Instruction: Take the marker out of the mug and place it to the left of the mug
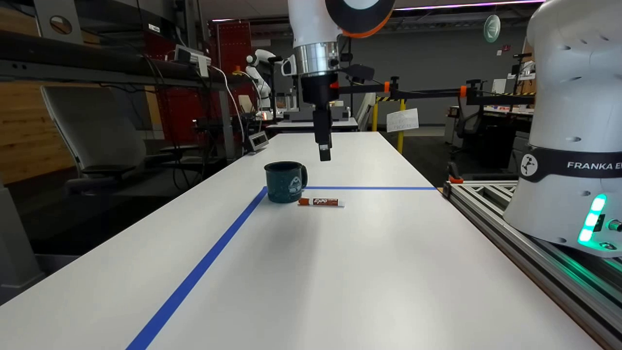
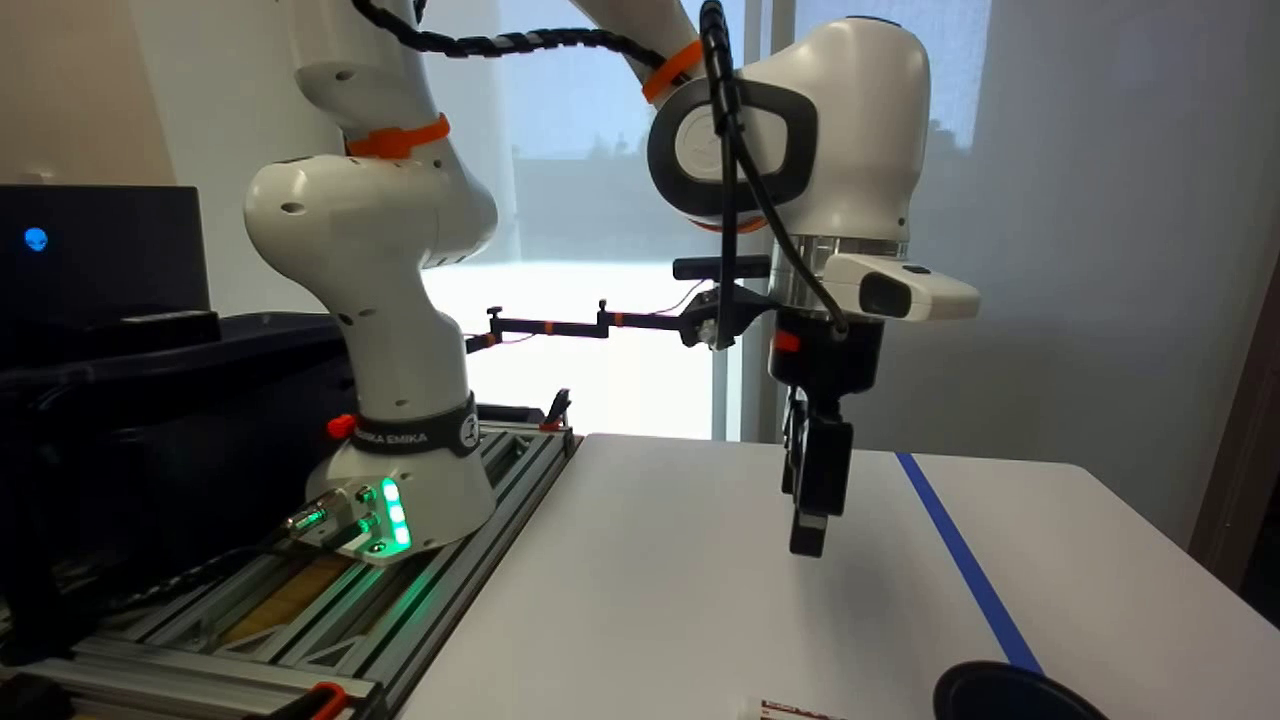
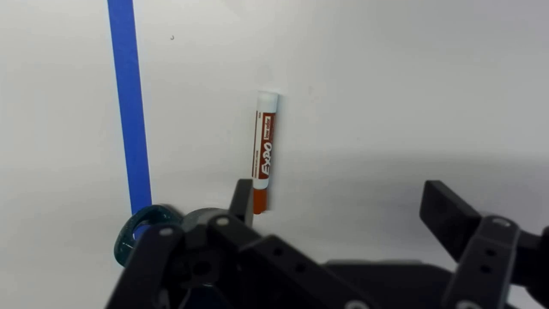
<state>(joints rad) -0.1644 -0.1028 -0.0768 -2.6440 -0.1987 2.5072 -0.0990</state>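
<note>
In an exterior view, the mug (image 1: 279, 187) stands upright on the white table (image 1: 369, 262), nearer the table's left edge than its right. The marker (image 1: 320, 201) lies flat just beside it, on the side toward the right edge, orange cap pointing at the mug; I cannot tell whether they touch. Blue tape (image 1: 211, 260) runs up to the mug, and a further strip reaches from there to the right edge. The gripper (image 1: 325, 156) hangs above the table, pointing down. The robot base (image 1: 559, 204) stands beyond the right edge.

In an exterior view, the gripper hangs in from the table's far edge, left of the far right corner. Part of the mug and a bit of the marker show at the bottom.

In the wrist view, the fingers (image 3: 446, 216) are wide apart; the one nearer the mug partly covers the marker's cap and hides much of the mug.
</note>
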